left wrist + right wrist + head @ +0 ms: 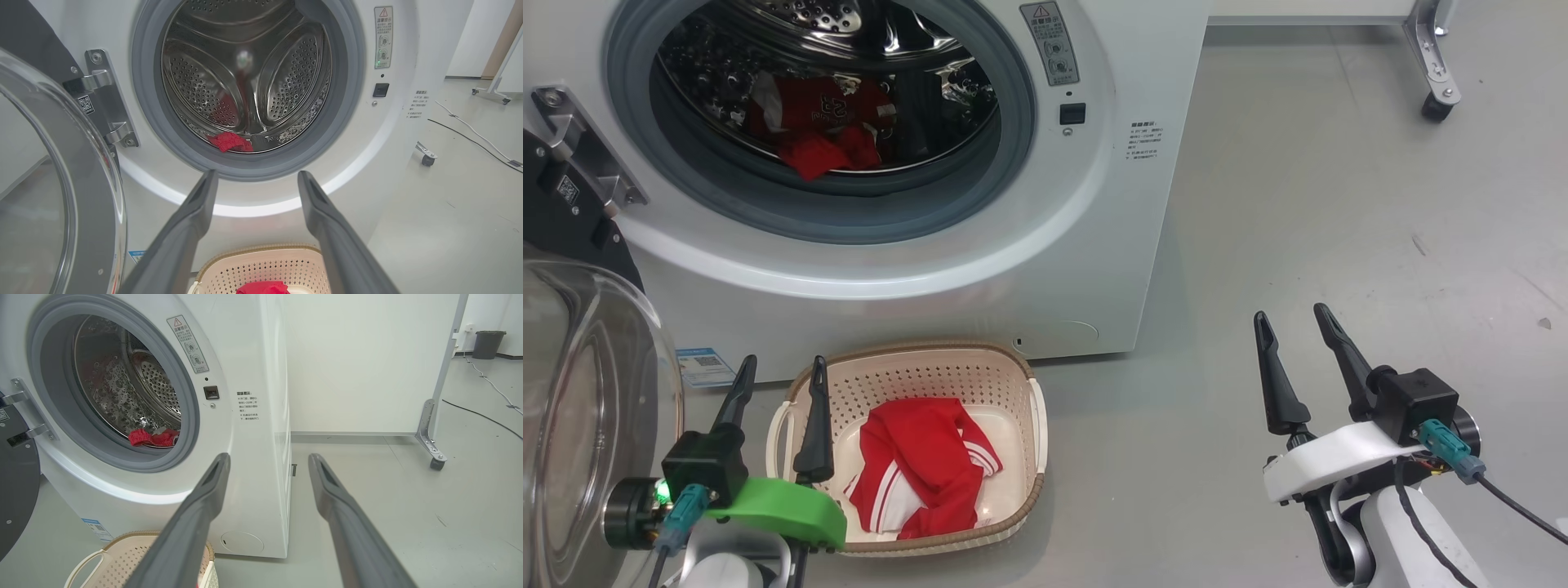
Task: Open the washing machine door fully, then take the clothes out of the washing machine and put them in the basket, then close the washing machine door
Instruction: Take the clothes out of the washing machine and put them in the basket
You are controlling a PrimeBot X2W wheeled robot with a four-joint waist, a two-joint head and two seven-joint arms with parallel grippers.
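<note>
The white washing machine (1045,245) stands with its door (580,408) swung open to the left, glass bowl showing. Red clothes (821,122) lie low in the steel drum, also seen in the left wrist view (229,141) and the right wrist view (153,437). On the floor in front sits the cream basket (947,359) with a red, white-striped garment (927,469) inside. My left gripper (783,371) hangs open and empty over the basket's left rim. My right gripper (1294,318) stands open and empty above bare floor to the machine's right.
A wheeled metal frame leg (1433,61) stands at the back right, with cables (470,130) along the floor and a dark bin (488,344) far off. A white wall panel (359,363) runs behind the machine.
</note>
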